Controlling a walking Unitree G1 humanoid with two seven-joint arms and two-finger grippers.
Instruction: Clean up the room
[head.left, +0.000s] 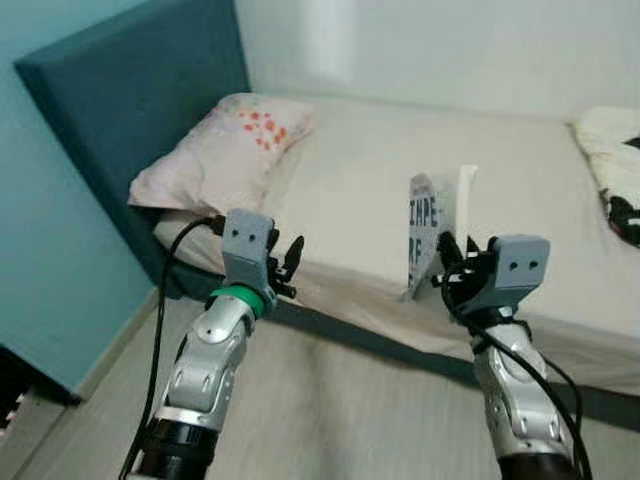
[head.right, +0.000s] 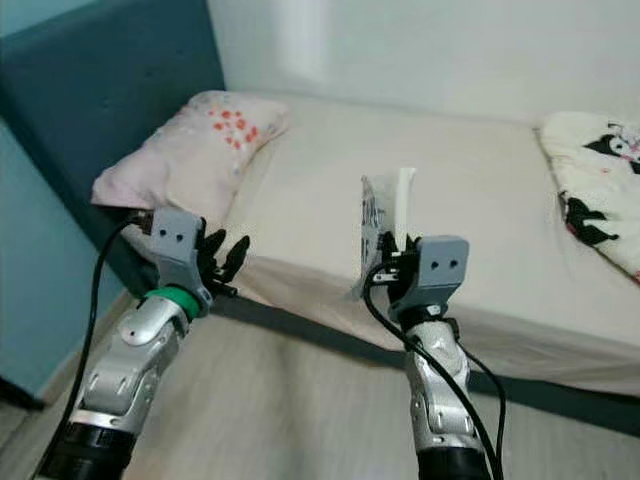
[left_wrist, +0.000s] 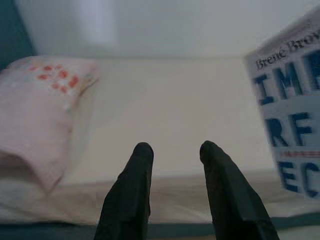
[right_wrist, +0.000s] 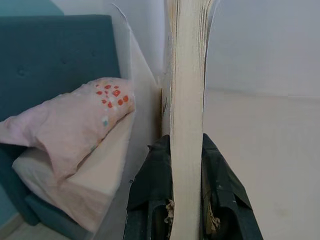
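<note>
A white paperback book (head.left: 428, 232) with blue lettering stands upright over the front edge of the bed (head.left: 400, 170). My right gripper (head.left: 447, 262) is shut on the book's lower edge; in the right wrist view its fingers (right_wrist: 155, 195) clamp the page block (right_wrist: 187, 110) from both sides, with the cover flaring loose. My left gripper (head.left: 290, 262) hangs open in front of the bed edge, below the pink pillow (head.left: 215, 150), holding nothing. In the left wrist view its fingertips (left_wrist: 141, 155) stand apart and the book's cover (left_wrist: 292, 115) shows at the side.
A dark teal headboard (head.left: 130, 110) and teal wall close the left side. A white blanket with black cartoon figures (head.right: 600, 180) lies at the bed's far right. Wooden floor (head.left: 340, 410) runs below the bed frame.
</note>
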